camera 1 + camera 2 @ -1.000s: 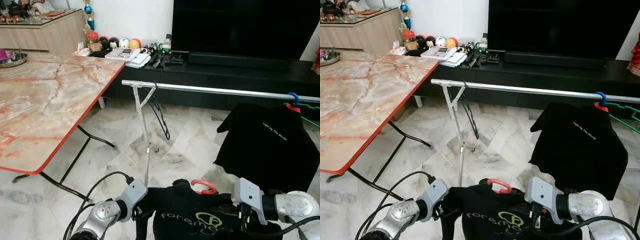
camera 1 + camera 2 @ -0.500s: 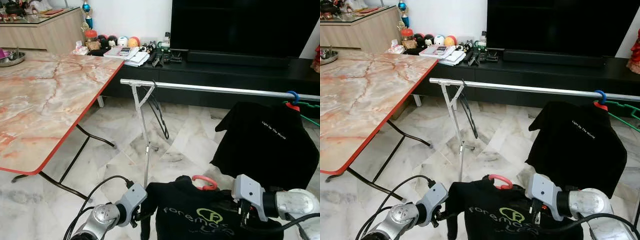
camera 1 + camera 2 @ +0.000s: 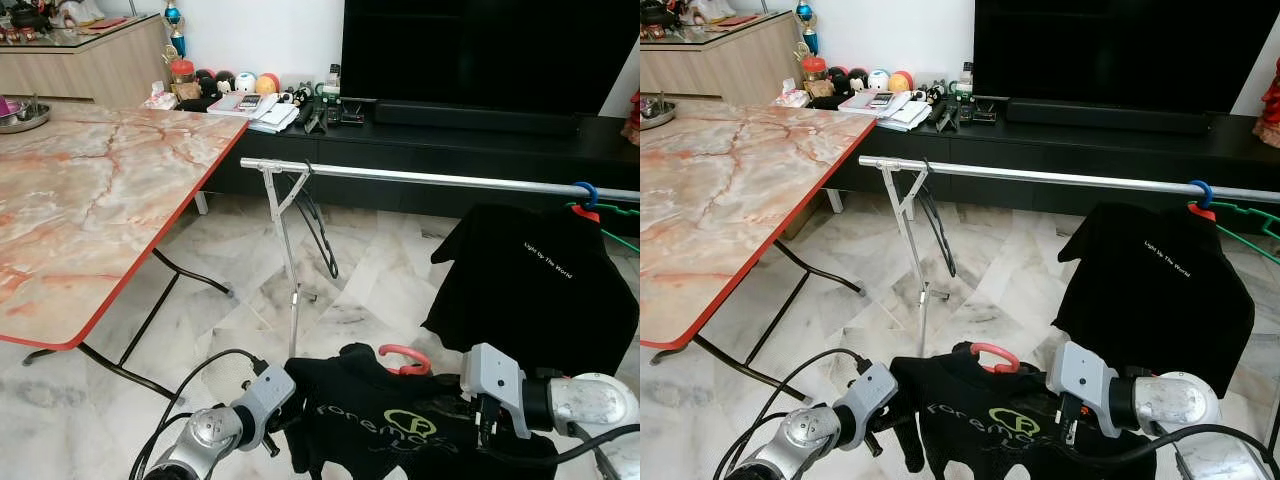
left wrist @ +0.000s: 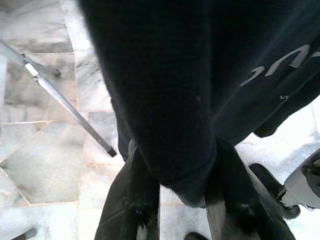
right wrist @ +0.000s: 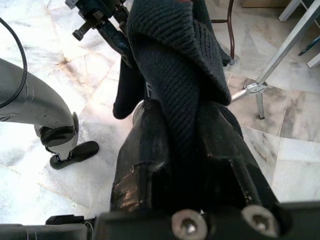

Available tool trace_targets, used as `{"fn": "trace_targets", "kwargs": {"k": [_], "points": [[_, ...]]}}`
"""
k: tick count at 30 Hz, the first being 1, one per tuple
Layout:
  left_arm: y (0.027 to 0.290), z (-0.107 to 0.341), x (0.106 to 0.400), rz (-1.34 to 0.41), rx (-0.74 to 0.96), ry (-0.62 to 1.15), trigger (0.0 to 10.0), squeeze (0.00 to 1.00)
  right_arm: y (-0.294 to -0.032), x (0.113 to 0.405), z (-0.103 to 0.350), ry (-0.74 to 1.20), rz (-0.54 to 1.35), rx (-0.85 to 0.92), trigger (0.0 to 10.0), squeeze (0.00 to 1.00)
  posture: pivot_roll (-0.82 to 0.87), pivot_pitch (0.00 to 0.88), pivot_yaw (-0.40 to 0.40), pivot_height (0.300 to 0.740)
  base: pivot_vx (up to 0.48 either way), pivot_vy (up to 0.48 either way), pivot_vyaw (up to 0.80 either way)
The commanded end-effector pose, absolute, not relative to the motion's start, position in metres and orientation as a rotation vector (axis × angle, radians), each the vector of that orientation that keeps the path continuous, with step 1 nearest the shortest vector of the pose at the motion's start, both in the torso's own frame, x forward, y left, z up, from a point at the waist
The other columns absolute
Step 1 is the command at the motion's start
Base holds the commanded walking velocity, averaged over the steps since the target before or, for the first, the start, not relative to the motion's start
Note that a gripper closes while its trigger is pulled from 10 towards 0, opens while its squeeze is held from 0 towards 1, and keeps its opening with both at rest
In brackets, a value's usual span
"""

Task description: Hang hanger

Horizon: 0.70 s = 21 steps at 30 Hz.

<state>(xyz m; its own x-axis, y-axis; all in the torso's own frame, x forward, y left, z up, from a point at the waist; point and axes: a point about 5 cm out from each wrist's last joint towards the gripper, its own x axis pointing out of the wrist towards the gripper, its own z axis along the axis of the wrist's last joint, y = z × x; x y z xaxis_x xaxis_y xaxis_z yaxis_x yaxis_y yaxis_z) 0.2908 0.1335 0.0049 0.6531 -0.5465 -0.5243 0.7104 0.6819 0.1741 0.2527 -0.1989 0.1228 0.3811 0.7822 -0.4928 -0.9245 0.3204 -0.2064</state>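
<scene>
Left eye view: both arms hold a black shirt (image 3: 400, 435) low in front, w/ the red hanger hook (image 3: 404, 359) poking up from its collar. Silver rail (image 3: 440, 180) runs across above, well apart from the hook; bare stretch of rail between its stand (image 3: 288, 260) and a 2nd black shirt (image 3: 535, 285) hanging at the right end. Marble-patterned table (image 3: 90, 200) w/ a red edge sits left, open floor betw it and the stand.

Right eye view: green "Forenza"-ish print on the held shirt, can't read for sure; small white text on the hung one, too tiny.

Left wrist view: left end effector (image 4: 182, 200) clenched on black cloth.

Right wrist view: right end effector (image 5: 182, 145) clamped on knit fabric too.
</scene>
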Motion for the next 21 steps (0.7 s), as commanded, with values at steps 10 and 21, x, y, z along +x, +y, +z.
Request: {"fn": "trace_targets", "kwargs": {"k": [10, 21], "points": [[0.14, 0.004, 0.291, -0.702, 0.4, 0.469, 0.0, 0.0, -0.198, 0.256, 0.132, 0.281, 1.124, -0.513, 10.0, 0.0, 0.06, 0.06, -0.004, 0.74, 0.0, 0.0, 0.0], [0.144, -0.001, 0.289, -0.661, 0.427, 0.507, 0.0, 0.0, -0.198, 0.267, 0.132, 0.254, 1.042, -0.519, 10.0, 0.0, 0.07, 0.06, -0.004, 0.74, 0.0, 0.0, 0.0]]}}
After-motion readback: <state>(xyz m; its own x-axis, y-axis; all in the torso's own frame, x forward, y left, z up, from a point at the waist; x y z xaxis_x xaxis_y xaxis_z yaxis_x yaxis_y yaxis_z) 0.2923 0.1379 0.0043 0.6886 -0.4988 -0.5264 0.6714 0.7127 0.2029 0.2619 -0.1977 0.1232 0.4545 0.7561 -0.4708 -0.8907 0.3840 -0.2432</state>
